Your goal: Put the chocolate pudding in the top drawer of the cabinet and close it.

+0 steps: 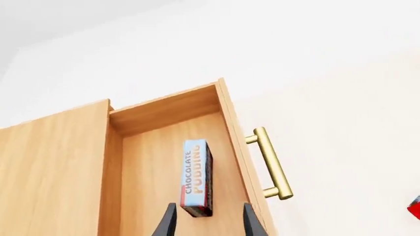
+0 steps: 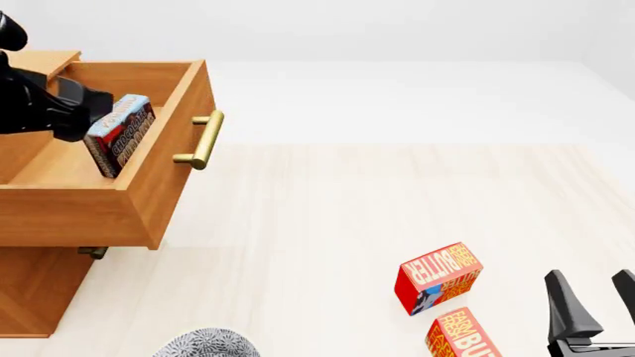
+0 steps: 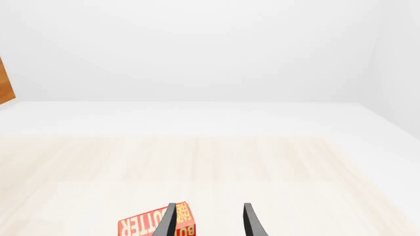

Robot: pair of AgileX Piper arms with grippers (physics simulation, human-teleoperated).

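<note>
Top drawer [image 2: 149, 178] is pulled out of the cabinet [image 2: 35, 286], brass handle [image 2: 204, 139] facing the open table [image 2: 328, 223]. Chocolate pudding [image 2: 121, 132] is inside the drawer, close to the front panel, standing on edge and tilted, lettered face up. Left gripper [image 1: 208, 222] is over the drawer; in the left wrist view the two dark fingers [image 1: 165, 223] are spread with the near end of the box between them, visible gaps on both sides, so the jaws are open and not clamping it. Front view shows the black left arm [image 2: 44, 104] coming in over the drawer's back and hiding the box's rear end; can't tell from there whether anything touches the box. Wrist view also shows the box [image 1: 197, 177] sitting beside the front panel, with the handle [image 1: 270, 163] on the outer face. Right gripper [image 2: 595, 301] is low at the near right of the table, fingers apart and holding nothing. Two red-orange butter boxes are out on the table, well away from the cabinet: one [image 2: 439, 277] lying tilted, the second [image 2: 466, 336] just nearer and partly cut off by the frame edge. Right wrist view has one butter box [image 3: 154, 223] just ahead of the fingers, not between them. Grey patterned round thing [image 2: 207, 344] at the near edge, cropped, can't identify
</note>
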